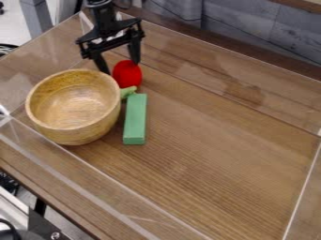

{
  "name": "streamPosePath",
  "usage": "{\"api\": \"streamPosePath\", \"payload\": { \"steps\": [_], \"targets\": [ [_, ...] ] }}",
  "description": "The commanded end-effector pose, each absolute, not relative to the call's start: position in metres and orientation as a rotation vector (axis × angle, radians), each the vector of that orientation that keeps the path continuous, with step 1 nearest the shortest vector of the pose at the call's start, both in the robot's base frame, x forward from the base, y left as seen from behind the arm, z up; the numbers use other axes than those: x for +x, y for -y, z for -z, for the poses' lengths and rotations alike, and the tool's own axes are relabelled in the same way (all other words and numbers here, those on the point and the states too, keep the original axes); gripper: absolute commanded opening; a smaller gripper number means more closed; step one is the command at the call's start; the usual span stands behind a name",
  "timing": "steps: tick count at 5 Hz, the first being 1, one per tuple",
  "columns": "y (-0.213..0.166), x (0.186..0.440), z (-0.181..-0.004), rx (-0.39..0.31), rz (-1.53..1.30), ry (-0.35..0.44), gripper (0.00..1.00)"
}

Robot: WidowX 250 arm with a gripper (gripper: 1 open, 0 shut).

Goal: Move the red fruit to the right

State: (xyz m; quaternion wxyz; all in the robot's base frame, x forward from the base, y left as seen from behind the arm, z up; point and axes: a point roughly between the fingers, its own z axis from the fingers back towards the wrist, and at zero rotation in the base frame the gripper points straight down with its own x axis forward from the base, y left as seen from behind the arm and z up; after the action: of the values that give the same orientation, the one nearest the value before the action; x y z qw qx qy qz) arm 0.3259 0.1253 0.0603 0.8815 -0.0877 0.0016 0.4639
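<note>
End effector [112, 52]: jaws spread, empty, pointing down just above and behind the red fruit | Red fruit [127, 73]: on the wooden surface [226, 131], just beside the wooden bowl [74, 105], at the far end of the green block [134, 118] | Contact with fruit: cannot tell

No text, label, brand, number or sign can be read anywhere in the camera view.
</note>
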Motion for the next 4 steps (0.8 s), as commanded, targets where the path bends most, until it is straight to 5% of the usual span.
{"api": "streamPosePath", "payload": {
  "steps": [1, 4],
  "targets": [
    [-0.117, 0.338, -0.092, -0.209, -0.952, 0.100, 1.00],
    [-0.126, 0.337, -0.110, -0.220, -0.917, 0.182, 1.00]
  ]
}}
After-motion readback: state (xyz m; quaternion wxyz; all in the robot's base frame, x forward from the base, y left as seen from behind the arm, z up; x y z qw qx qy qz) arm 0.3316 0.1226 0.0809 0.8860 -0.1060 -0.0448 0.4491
